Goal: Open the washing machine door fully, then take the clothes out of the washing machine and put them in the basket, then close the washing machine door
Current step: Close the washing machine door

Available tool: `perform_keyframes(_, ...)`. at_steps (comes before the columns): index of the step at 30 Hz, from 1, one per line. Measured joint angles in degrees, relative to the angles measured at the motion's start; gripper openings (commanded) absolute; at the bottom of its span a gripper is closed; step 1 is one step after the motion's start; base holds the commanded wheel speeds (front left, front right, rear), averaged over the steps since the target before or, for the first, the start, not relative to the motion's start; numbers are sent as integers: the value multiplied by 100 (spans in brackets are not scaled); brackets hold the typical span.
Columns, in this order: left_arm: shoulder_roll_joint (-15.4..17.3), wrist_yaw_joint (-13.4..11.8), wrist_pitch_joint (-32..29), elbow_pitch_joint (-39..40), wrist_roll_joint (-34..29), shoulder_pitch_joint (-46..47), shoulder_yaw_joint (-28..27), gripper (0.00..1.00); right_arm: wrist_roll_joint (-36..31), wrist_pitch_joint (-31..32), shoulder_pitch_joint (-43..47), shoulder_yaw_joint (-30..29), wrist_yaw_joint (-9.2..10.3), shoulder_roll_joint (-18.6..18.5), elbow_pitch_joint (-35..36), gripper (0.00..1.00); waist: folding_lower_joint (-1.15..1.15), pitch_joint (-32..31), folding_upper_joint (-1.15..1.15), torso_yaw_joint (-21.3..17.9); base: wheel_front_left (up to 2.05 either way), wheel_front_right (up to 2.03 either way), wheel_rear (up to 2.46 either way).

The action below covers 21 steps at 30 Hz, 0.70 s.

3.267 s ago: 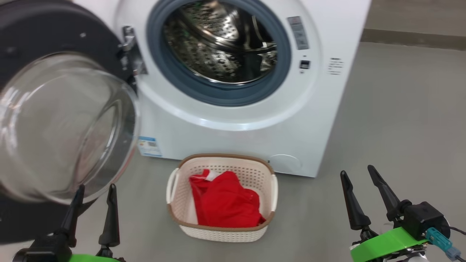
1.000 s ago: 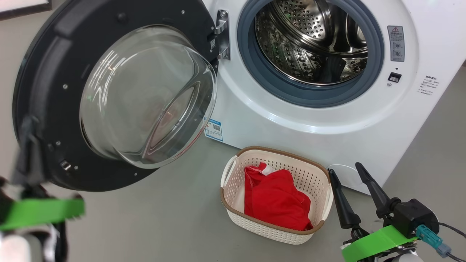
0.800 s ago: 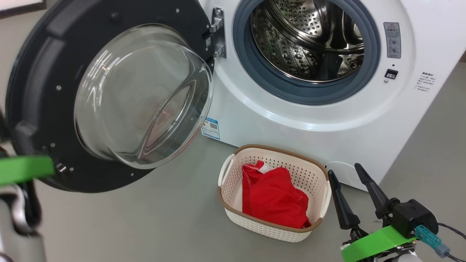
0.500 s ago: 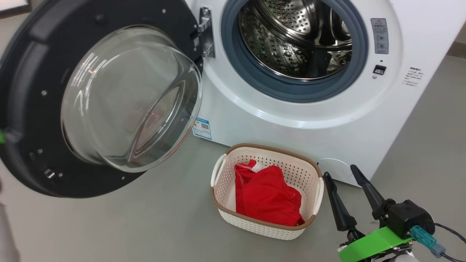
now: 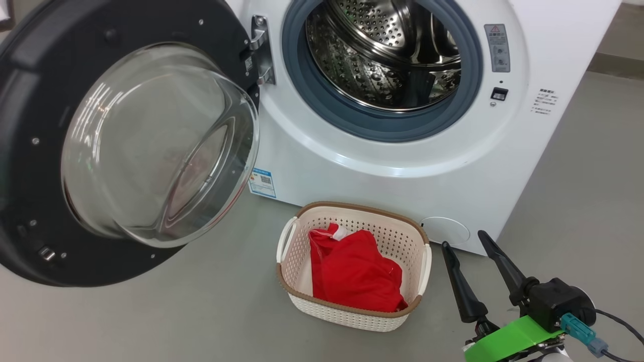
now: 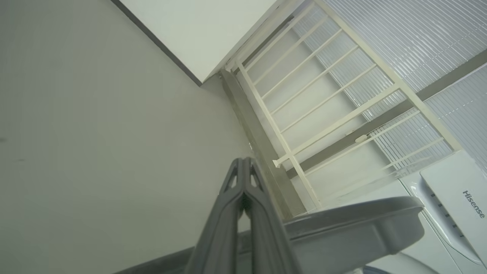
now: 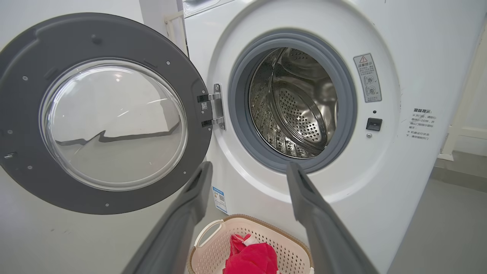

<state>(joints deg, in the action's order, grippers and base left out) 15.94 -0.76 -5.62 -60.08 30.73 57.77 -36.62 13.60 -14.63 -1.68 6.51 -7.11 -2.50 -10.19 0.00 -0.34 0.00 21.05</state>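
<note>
So, going left to right: the left gripper (image 6: 242,161) has its two fingers pressed flat together with nothing between them. In its wrist view it points up past a grey edge that I think is the door rim, toward a white railing (image 6: 304,114).

The washing machine door (image 5: 126,146) is swung wide open on its hinge, glass bowl facing out. The washing machine (image 5: 352,166) shows a drum (image 5: 382,55) that looks empty, though I can't see its very bottom.

The basket (image 5: 352,207) sits on the floor (image 5: 151,322) just in front of the machine, below the opening. The red clothes (image 5: 357,274) are piled inside it.

The right gripper (image 5: 463,239) hovers just beside the basket's right end, fingers spread wide apart and holding nothing.

My read is that only closing the door is left. What could go wrong:
- Closed fingertips pushing on that glossy rim could skid off, or land on the glass instead.
- A soft push might leave the door resting on the seal without latching.
- If the body turns with the swing, the right gripper is close enough to clip the basket and shove it.
- Anything hiding low in the drum gets shut in.
</note>
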Motion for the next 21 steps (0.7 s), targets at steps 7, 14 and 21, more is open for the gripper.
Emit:
perform_keyframes(7, 202, -35, -779, -669, 241, 101, -83, 0, -8, 0, 1, 11, -1, -1, -2, 100, 0, -10, 0, -123, 0, 0, 0)
perform_keyframes(14, 357, 236, -1149, -912, 486, 153, -212, 0, -62, 0, 0, 33, 0, -1, -26, 100, 0, 41, 0, -210, 0, 0, 0)
perform_keyframes(21, 436, 524, -1605, -1012, 732, 236, -289, 0, -73, 0, -1, 16, -1, -1, -33, 100, 0, 83, 0, -203, 0, 0, 0)
